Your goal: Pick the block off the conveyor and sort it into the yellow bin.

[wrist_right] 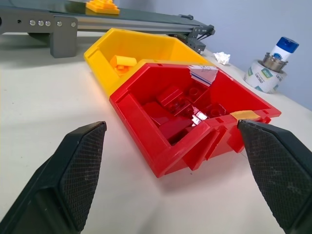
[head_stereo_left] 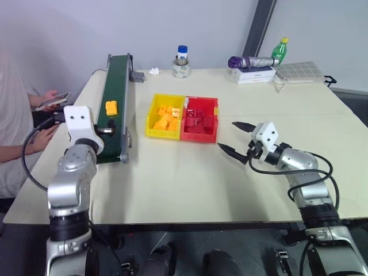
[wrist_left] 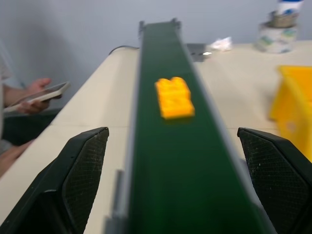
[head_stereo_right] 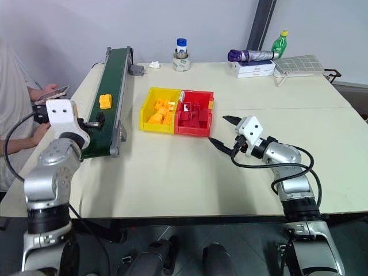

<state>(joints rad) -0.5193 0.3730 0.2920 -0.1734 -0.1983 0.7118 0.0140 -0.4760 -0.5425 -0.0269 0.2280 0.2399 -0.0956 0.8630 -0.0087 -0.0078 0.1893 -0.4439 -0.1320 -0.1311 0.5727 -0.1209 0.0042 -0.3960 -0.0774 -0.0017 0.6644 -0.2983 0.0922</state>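
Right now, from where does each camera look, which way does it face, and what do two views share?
Head views: from the head, looking down on the beige table, both arms showing; left gripper at the long dark green conveyor, right gripper open near the red plastic bin.
Left wrist view: along the conveyor, the small yellow-orange block ahead of the open fingers.
Right wrist view: faces the red bin and bright yellow bin, open fingers below.
Shared: both wrist views show the block, the conveyor and the yellow bin.
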